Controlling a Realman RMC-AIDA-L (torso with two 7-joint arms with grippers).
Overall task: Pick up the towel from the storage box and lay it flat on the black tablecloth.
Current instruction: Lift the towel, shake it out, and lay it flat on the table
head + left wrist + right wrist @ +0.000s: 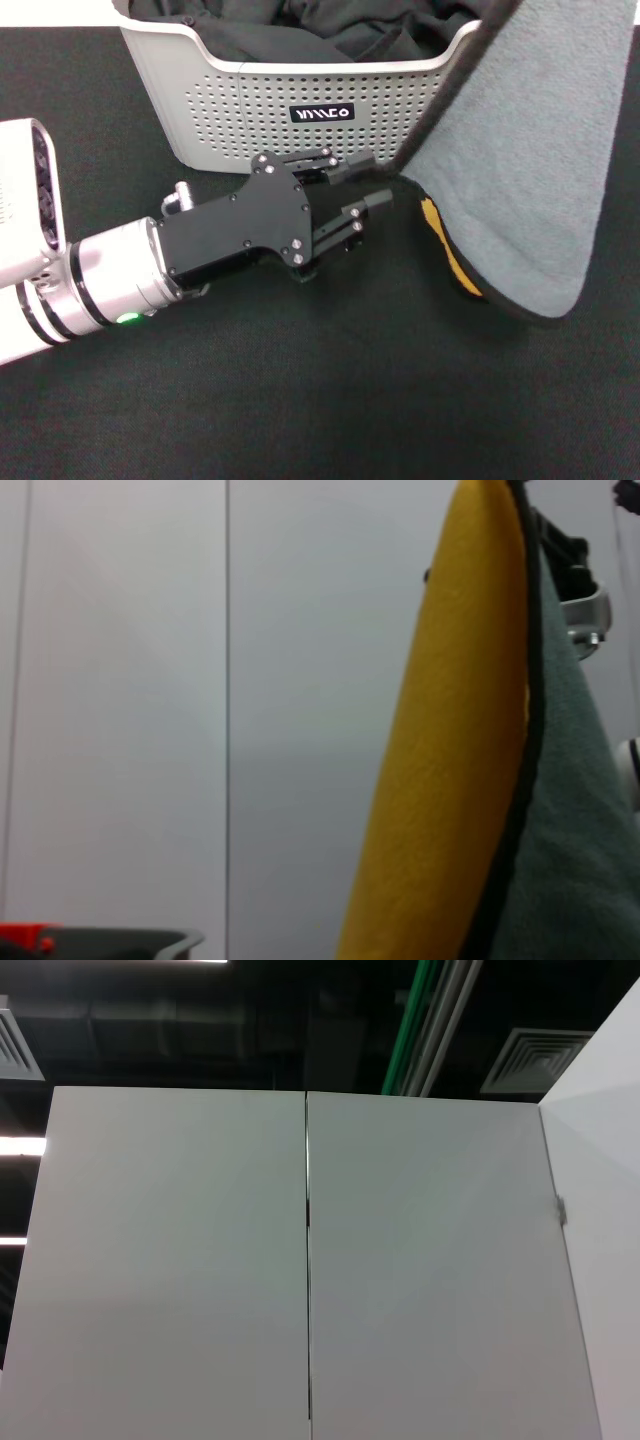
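Observation:
The towel (530,170) hangs in the air at the right, grey side toward the head camera, its top out of frame. Its lower edge curls just above the black tablecloth (350,400) and shows a strip of yellow reverse. My left gripper (362,185) is open, well above the cloth in front of the storage box (200,90), just left of the towel's black-edged hanging side and not touching it. In the left wrist view the towel (450,780) fills the right side, yellow face forward. Dark and silver hardware of the right arm (580,590) shows behind its top edge.
Plain black garments (300,25) lie heaped inside the box. The box stands at the back centre, and the towel's edge brushes its right rim. The right wrist view shows only wall panels and ceiling.

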